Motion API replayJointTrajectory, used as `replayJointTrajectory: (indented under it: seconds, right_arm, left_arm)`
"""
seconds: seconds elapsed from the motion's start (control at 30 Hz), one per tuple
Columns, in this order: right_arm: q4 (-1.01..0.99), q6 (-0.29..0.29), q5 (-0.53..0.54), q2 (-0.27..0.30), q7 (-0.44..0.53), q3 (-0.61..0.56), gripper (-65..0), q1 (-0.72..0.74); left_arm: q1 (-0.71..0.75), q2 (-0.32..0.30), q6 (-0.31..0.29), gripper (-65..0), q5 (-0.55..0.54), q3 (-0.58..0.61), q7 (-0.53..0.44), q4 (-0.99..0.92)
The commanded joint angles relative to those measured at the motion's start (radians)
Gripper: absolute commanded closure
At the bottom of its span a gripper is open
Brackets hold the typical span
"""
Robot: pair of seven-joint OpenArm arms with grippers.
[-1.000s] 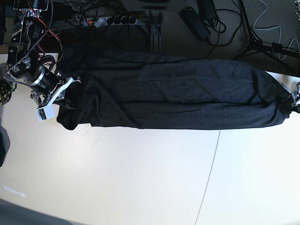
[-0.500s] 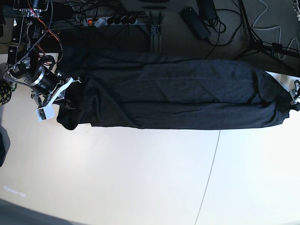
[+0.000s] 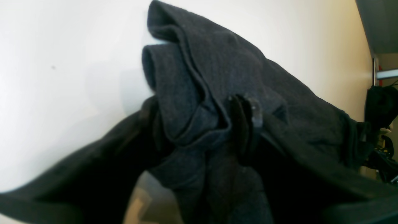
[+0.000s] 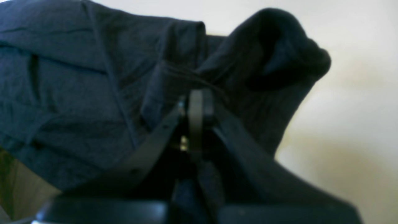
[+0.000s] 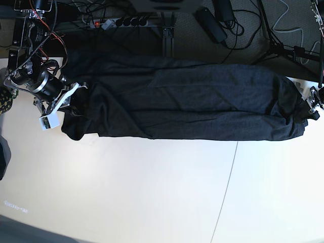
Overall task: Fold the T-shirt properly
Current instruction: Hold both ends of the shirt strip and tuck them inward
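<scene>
The T-shirt (image 5: 192,101) lies as a long charcoal band across the far half of the white table (image 5: 152,192), plain side up. My right gripper (image 5: 75,104) is at its left end, and in the right wrist view it (image 4: 196,102) is shut on a pinch of the cloth (image 4: 77,77). My left gripper (image 5: 310,109) is at the shirt's right end. In the left wrist view a thick fold of cloth (image 3: 186,93) is bunched between the fingers of my left gripper (image 3: 199,115), both dark fingertips (image 3: 241,124) showing. Whether they press the cloth is unclear.
Beyond the table's far edge lie a power strip (image 5: 119,22), cables, a black adapter (image 5: 210,23) and a tripod leg (image 5: 283,48). A thin seam (image 5: 228,177) runs down the tabletop. A dark object (image 5: 4,157) pokes in at the left edge.
The shirt's right end has pulled in slightly toward the left and bunched up at my left gripper. The right arm and the left end have stayed put.
</scene>
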Motion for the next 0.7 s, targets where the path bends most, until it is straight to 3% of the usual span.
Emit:
replayJointTrajectory:
  seconds: [0.0,0.1,0.17,0.37,0.57,0.67]
  right_arm:
    - [0.013,0.074,0.019,0.011,0.019,0.005,0.0,0.01]
    - [0.013,0.074,0.019,0.011,0.019,0.005,0.0,0.01]
    - [0.013,0.074,0.019,0.012,0.019,0.005,0.0,0.011]
    - [0.013,0.074,0.018,0.013,0.019,0.005,0.0,0.011]
    - [0.013,0.074,0.018,0.023,0.019,0.005,0.0,0.026]
    - [0.014,0.074,0.019,0.023,0.017,0.006,0.0,0.048]
  left_arm:
    - [0.0,-0.012,-0.015,-20.5,0.01,0.007,0.03,0.005]
    - [0.0,-0.012,-0.015,-5.4,0.011,0.031,-0.012,0.005]
    - [0.0,-0.012,-0.015,0.0,0.011,0.046,-0.05,0.005]
    - [-0.023,-0.011,-0.015,0.0,0.024,0.052,-0.243,0.005]
    - [-0.119,-0.007,-0.015,0.0,0.164,0.053,-0.288,0.005]
    - [-0.171,-0.007,-0.015,0.0,0.176,0.053,-0.291,0.005]
